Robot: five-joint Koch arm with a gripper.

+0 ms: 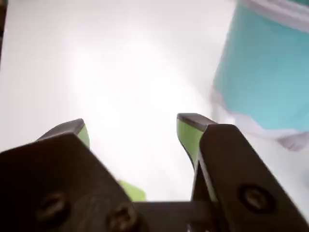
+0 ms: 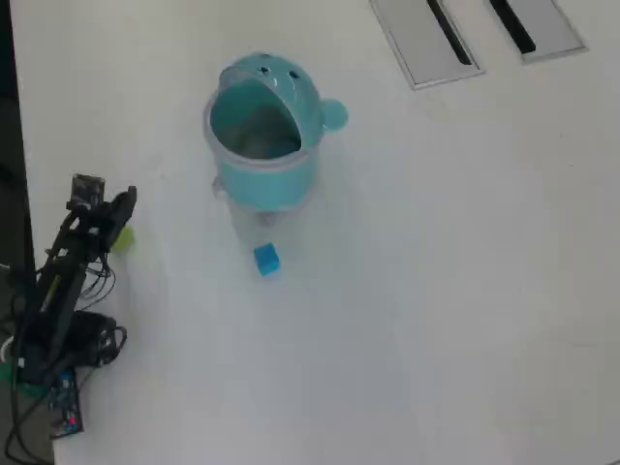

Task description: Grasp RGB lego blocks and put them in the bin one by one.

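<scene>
1. On the white table, overhead view: I see the bin upright, its mouth facing the camera, hood and side knob toward the top right. Something pale grey shows inside, but I cannot tell whether it is a block or just the bin's floor.

2. Progress, my judgement: a yellow-green block lies on the table by the gripper, the blue block just below the bin and close to its base. I see no red block anywhere on the table, so it may already be inside; I cannot confirm that. The blue and yellow-green ones at least are left to do.

3. A yellow-green patch sits at the gripper in the overhead view. It is the yellow-green block, not the green finger pads.

4. Wrist view: the gripper has its jaws spread wide, bare bright table between the tips, nothing clamped. The green pads face inward. A green scrap shows low between the jaws near the palm; it is the yellow-green block.

5. Relative to the fingers: in the overhead view the blue block is well apart from the gripper, off to its right and slightly lower. It is absent from the wrist view, where the bin fills the upper right.
</scene>
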